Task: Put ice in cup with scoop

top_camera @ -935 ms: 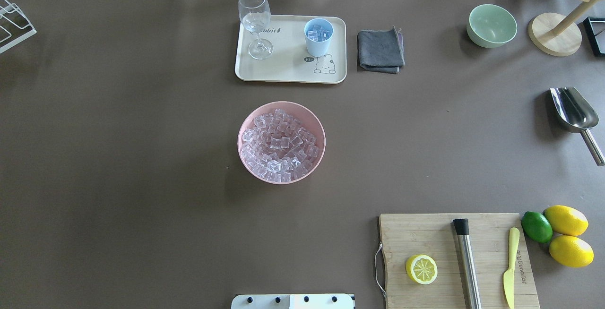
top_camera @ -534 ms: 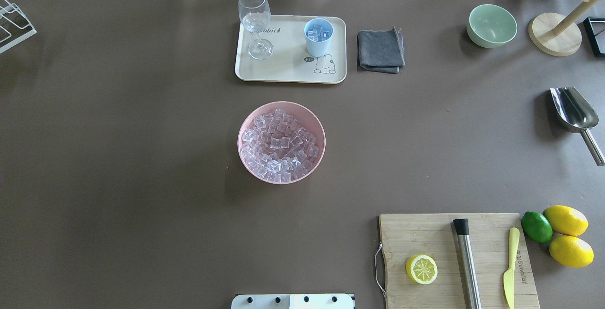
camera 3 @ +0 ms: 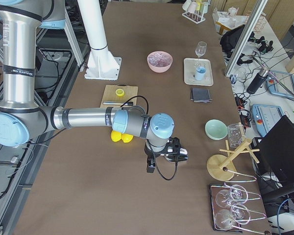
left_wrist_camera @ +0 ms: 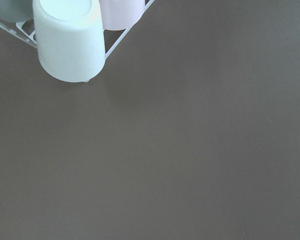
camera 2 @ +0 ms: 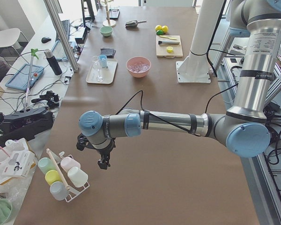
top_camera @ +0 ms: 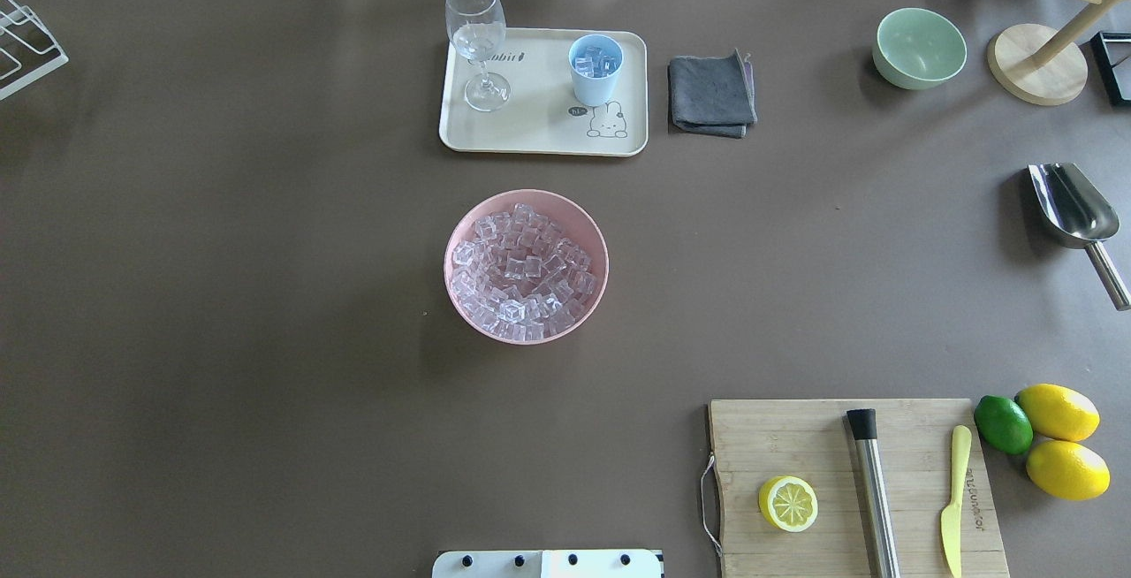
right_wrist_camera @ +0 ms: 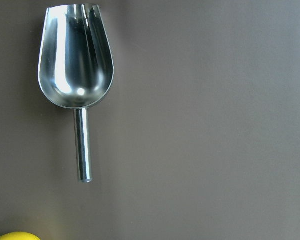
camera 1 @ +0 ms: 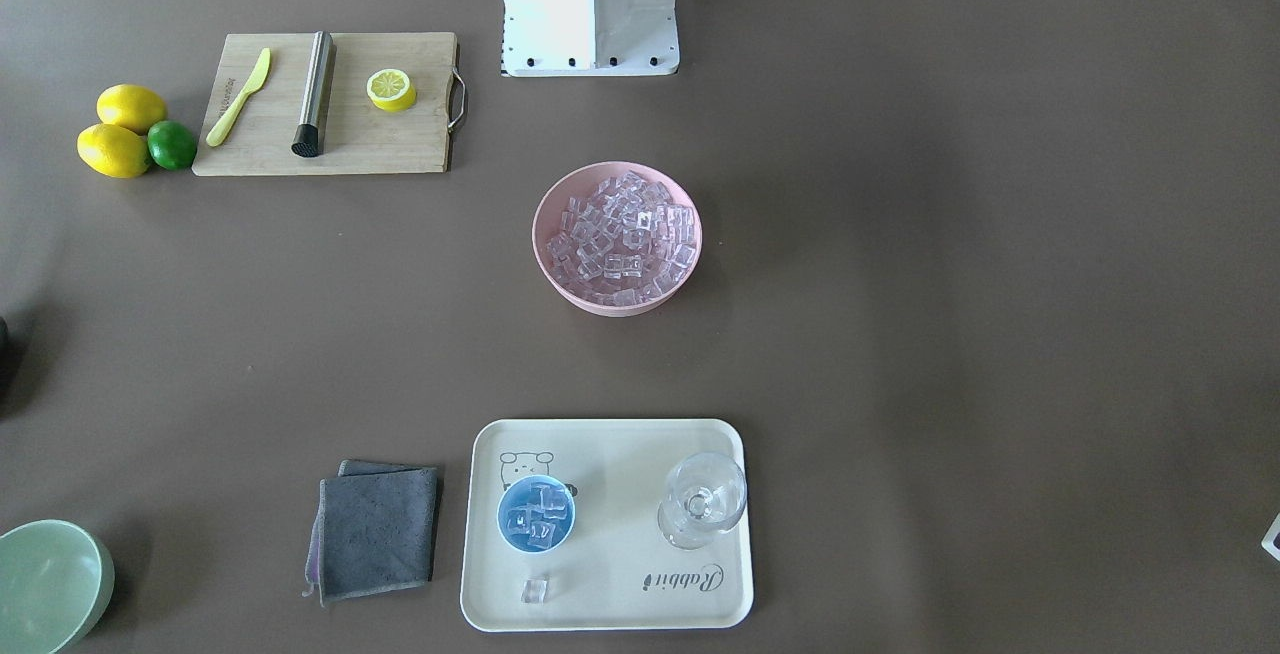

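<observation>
The silver scoop [top_camera: 1072, 207] lies empty on the table at the right edge, and it also shows in the left part of the right wrist view [right_wrist_camera: 76, 65]. The light-blue cup [top_camera: 595, 74] stands on the cream tray [top_camera: 539, 132] and holds several ice cubes [camera 1: 536, 514]. One cube [camera 1: 534, 590] lies loose on the tray. A pink bowl [top_camera: 526, 207] at mid-table is full of ice [top_camera: 521, 273]. My right gripper [camera 3: 150, 165] hovers over the scoop; it is open. My left gripper [camera 2: 103, 163] hangs far left near a cup rack; it is open too.
A wine glass [top_camera: 477, 39] stands on the tray. A grey cloth [top_camera: 711, 94] and a pale-green bowl [top_camera: 919, 48] are to its right. A cutting board [top_camera: 853, 485] holds a lemon half, steel cylinder and knife. Lemons and a lime [top_camera: 1002, 423] lie beside it.
</observation>
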